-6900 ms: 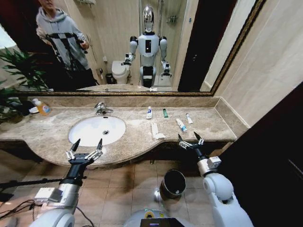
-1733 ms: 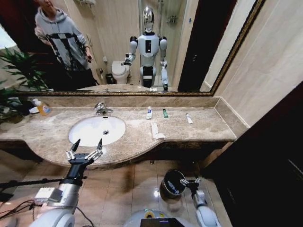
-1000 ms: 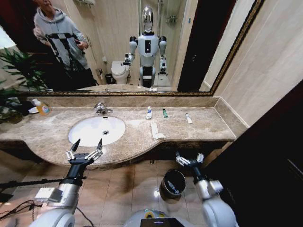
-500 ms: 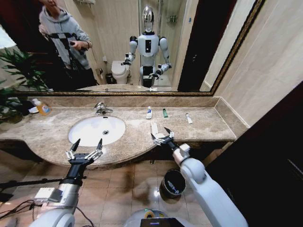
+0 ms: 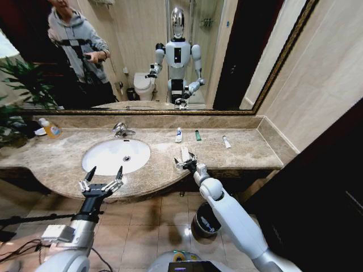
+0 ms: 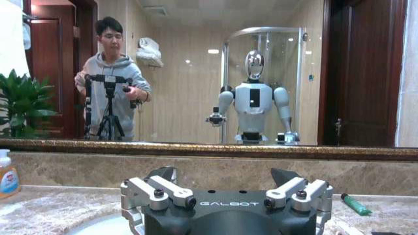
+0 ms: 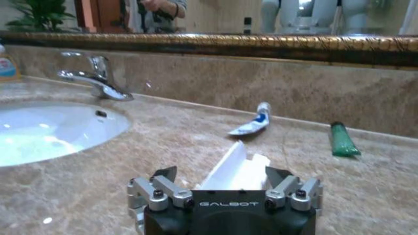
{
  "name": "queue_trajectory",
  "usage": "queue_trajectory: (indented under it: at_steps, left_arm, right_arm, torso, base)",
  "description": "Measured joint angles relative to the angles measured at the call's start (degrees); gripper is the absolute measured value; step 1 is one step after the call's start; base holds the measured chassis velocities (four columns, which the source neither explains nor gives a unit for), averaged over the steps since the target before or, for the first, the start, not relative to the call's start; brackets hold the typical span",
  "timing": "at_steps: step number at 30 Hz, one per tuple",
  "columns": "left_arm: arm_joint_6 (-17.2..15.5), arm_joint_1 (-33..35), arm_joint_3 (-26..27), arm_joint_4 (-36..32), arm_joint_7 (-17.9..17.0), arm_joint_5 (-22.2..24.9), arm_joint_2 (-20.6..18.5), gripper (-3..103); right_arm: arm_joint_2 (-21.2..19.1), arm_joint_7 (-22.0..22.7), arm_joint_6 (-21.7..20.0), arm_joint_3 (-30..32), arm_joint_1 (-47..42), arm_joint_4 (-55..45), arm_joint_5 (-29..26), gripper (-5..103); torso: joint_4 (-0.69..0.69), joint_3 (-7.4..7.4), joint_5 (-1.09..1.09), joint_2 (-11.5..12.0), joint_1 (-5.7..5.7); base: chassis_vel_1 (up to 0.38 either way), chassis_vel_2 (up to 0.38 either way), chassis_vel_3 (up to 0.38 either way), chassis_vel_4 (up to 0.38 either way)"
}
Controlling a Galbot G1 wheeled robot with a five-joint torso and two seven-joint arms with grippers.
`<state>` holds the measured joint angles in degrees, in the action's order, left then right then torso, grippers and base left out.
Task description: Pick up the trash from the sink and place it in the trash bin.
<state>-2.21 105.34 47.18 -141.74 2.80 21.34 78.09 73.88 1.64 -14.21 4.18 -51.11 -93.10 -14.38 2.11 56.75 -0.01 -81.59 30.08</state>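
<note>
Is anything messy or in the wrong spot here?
Yes. Little toiletry bits lie loose on the marble counter: a white strip, a white-and-blue tube and a green tube. None of them is in the sink. The right gripper, fingers open, is at the strip.

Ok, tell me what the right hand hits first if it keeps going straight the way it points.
Most likely the white strip, lying on the counter between the right hand's open fingers.

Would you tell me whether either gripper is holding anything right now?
Nothing is held: the right gripper is open around the white strip, and the left gripper is open and empty.
</note>
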Motion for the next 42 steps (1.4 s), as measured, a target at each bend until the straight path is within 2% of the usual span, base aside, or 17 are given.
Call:
queue_trajectory:
  at_steps: [1, 5, 7, 9, 10, 13, 14, 17, 19, 26, 31, 34, 36, 42]
  left_arm:
    - [0.00, 0.00, 0.00, 0.00, 0.00, 0.00, 0.00, 100]
    - [0.00, 0.00, 0.00, 0.00, 0.00, 0.00, 0.00, 100]
    - [0.00, 0.00, 0.00, 0.00, 0.00, 0.00, 0.00, 100]
    - [0.00, 0.00, 0.00, 0.00, 0.00, 0.00, 0.00, 100]
    - [0.00, 0.00, 0.00, 0.00, 0.00, 0.00, 0.00, 100]
    - [0.00, 0.00, 0.00, 0.00, 0.00, 0.00, 0.00, 100]
    - [0.00, 0.00, 0.00, 0.00, 0.00, 0.00, 0.00, 100]
    - [0.00, 0.00, 0.00, 0.00, 0.00, 0.00, 0.00, 100]
    - [0.00, 0.00, 0.00, 0.00, 0.00, 0.00, 0.00, 100]
    - [0.00, 0.00, 0.00, 0.00, 0.00, 0.00, 0.00, 100]
    - [0.00, 0.00, 0.00, 0.00, 0.00, 0.00, 0.00, 100]
    - [0.00, 0.00, 0.00, 0.00, 0.00, 0.00, 0.00, 100]
    - [0.00, 0.00, 0.00, 0.00, 0.00, 0.00, 0.00, 100]
    - [0.00, 0.00, 0.00, 0.00, 0.02, 0.00, 0.00, 100]
  right_arm:
    - [0.00, 0.00, 0.00, 0.00, 0.00, 0.00, 0.00, 93]
    - [-0.29, -0.19, 0.15, 0.73, -0.72, 0.27, 0.33, 78]
    - [-0.29, -0.20, 0.20, 0.91, -0.90, 0.28, 0.43, 78]
    - [-0.34, -0.22, 0.35, 1.36, -1.46, 0.28, 0.66, 70]
    - [-0.34, -0.22, 0.35, 1.36, -1.46, 0.28, 0.66, 70]
    - [-0.72, -0.22, 0.56, 2.02, -2.34, 0.07, 0.77, 57]
    - [-0.72, -0.22, 0.56, 2.02, -2.34, 0.07, 0.77, 57]
    - [-1.13, -0.22, 0.63, 2.35, -2.82, -0.58, 0.75, 46]
    - [-1.17, -0.22, 0.67, 2.39, -2.91, -0.71, 0.74, 46]
    - [-1.84, -0.22, 0.70, 3.22, -4.43, -2.98, 0.62, 22]
    - [-2.51, -0.22, 0.69, 4.06, -5.39, -4.66, 0.40, 15]
    - [-3.62, -0.22, 0.67, 5.61, -7.06, -7.54, -0.15, 4]
    - [-3.96, -0.24, 0.70, 6.16, -7.71, -8.56, -0.22, 2]
    - [-8.22, -0.92, 1.24, 12.14, -16.10, -20.74, -1.26, 0]
  torso:
    - [0.00, 0.00, 0.00, 0.00, 0.00]
    - [0.00, 0.00, 0.00, 0.00, 0.00]
    - [0.00, 0.00, 0.00, 0.00, 0.00]
    - [0.00, 0.00, 0.00, 0.00, 0.00]
    - [0.00, 0.00, 0.00, 0.00, 0.00]
    - [0.00, 0.00, 0.01, 0.00, 0.00]
    - [0.00, 0.00, 0.01, 0.00, 0.00]
    - [0.00, 0.00, 0.01, 0.00, 0.00]
    - [0.00, 0.00, 0.01, 0.00, 0.00]
    - [0.00, 0.00, 0.01, -0.01, 0.00]
    - [0.00, 0.00, 0.01, -0.01, 0.00]
    - [0.00, 0.00, 0.01, -0.01, 0.00]
    - [0.01, 0.00, 0.02, -0.01, 0.00]
    - [0.00, -0.01, 0.01, -0.01, 0.00]
  base:
    - [0.000, 0.000, 0.000, 0.000]
    - [0.000, 0.000, 0.000, 0.000]
    - [0.000, 0.000, 0.000, 0.000]
    - [0.000, 0.000, 0.000, 0.000]
    - [0.000, 0.000, 0.000, 0.000]
    - [0.000, 0.000, 0.000, 0.000]
    - [0.000, 0.000, 0.000, 0.000]
    - [0.000, 0.000, 0.000, 0.000]
    - [0.000, 0.000, 0.000, 0.000]
    - [0.000, 0.000, 0.000, 0.000]
    - [0.000, 0.000, 0.000, 0.000]
    - [0.000, 0.000, 0.000, 0.000]
    - [0.000, 0.000, 0.000, 0.000]
    - [0.000, 0.000, 0.000, 0.000]
